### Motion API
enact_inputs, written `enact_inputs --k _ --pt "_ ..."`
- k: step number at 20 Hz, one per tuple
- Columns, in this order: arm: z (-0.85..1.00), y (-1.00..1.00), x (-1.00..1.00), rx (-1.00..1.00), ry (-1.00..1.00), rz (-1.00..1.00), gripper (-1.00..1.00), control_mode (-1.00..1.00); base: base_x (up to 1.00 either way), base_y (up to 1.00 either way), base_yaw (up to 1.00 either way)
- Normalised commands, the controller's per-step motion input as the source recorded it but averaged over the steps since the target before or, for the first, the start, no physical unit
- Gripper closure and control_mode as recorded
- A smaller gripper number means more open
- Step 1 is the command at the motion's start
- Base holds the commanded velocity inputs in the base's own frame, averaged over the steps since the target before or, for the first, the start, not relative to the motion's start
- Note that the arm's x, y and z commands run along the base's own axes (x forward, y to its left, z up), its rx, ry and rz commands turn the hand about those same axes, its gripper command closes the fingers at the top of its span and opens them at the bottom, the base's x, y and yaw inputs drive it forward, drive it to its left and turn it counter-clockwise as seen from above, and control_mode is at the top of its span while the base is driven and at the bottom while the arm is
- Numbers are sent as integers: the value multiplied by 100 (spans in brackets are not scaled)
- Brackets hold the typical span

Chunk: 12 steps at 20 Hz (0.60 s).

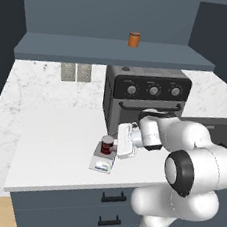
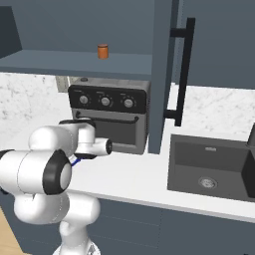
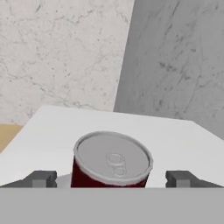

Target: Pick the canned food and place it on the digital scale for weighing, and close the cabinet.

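The canned food (image 1: 107, 144), a dark red can with a silver top, stands upright on the digital scale (image 1: 100, 165) near the counter's front edge. My gripper (image 1: 112, 146) reaches it from the right, level with the can. In the hand view the canned food (image 3: 111, 161) sits between the two fingertips (image 3: 41, 178), with a gap on each side, so the gripper (image 3: 111, 179) is open and not gripping. The cabinet (image 1: 113, 52) above the counter stands open; its door (image 2: 163, 74) with a long black handle (image 2: 184, 74) juts out toward me.
A small orange can (image 1: 134, 39) sits on the open cabinet shelf. A black toaster oven (image 1: 146, 97) stands right behind the scale. A dark sink (image 2: 209, 169) lies to the right. Drawers (image 1: 112, 198) run below the counter edge.
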Motion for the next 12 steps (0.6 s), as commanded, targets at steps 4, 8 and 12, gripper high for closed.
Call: enact_inputs --k 4,8,12 --pt "0 -20 -11 1 -5 0 -100 -100 0 0 0" --pt "6 -35 -43 4 -20 0 -100 -100 0 0 0" --pt "28 -32 -48 4 -40 0 -100 -100 0 0 0"
